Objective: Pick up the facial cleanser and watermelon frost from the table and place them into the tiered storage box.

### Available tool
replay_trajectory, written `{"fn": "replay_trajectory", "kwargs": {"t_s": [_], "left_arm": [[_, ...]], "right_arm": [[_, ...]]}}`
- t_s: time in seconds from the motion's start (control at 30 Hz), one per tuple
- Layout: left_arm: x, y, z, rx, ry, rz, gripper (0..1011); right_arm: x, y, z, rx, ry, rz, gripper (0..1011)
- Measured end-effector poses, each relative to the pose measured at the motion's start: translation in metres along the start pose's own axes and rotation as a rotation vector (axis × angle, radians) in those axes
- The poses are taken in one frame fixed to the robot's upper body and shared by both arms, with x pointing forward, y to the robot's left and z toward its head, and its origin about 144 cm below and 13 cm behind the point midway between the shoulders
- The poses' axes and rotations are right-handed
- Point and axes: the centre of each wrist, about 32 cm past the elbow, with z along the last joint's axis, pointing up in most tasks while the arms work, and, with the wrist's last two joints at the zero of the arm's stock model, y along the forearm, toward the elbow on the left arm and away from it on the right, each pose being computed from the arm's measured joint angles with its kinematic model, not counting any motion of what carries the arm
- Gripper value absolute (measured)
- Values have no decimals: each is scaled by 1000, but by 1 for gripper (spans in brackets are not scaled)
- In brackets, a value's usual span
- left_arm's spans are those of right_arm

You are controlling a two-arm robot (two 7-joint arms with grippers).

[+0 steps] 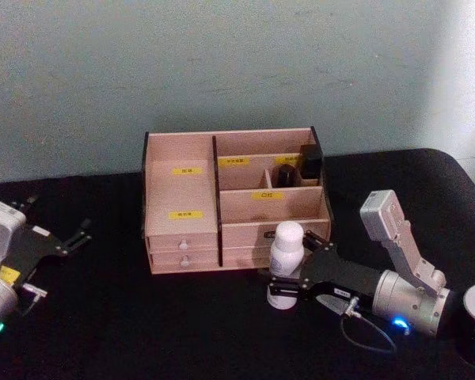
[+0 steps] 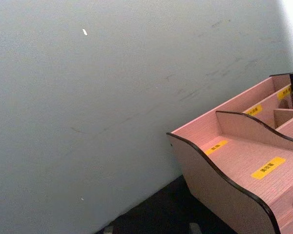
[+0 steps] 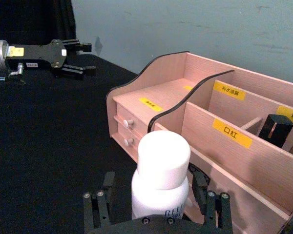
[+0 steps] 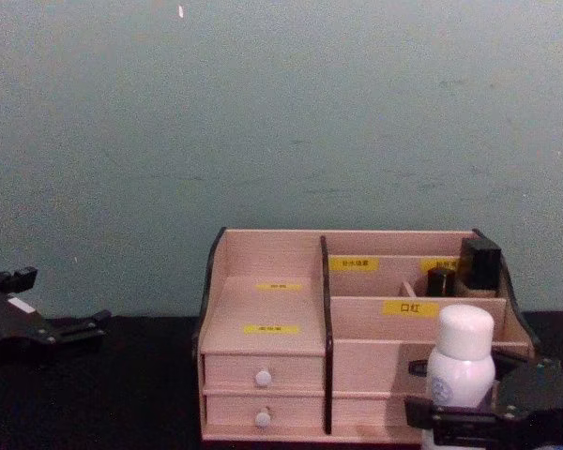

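Head view: right tool [image 1: 291, 283] open around the upright facial cleanser [image 1: 286, 247], just before the tiered storage box [image 1: 182, 190]; left tool [image 1: 73, 236] released, well left of it.

Head cam: high, tilted down on my desk [image 1: 103, 317], tiered storage box [image 1: 182, 229] centre frame, mid range. Chest cam: low, level, box front-on, lower centre. Left wrist cam: close, box end lower right, wall [image 2: 88, 97] behind. Right wrist cam: tight over my right jaws, facial cleanser [image 3: 162, 170] bottom centre. All four share the box.
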Motion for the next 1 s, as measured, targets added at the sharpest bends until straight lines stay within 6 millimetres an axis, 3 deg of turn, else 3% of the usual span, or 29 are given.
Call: {"fn": "replay_trajectory", "kwargs": {"t_s": [0.33,0.8,1.0], "left_arm": [[0,0,0,0,0,0,1001],[0,0,0,0,0,0,1001],[0,0,0,0,0,0,1001]], "right_arm": [[0,0,0,1,-1,0,978],[0,-1,0,3,-3,-1,601],[0,-1,0,3,-3,-1,595]]}}
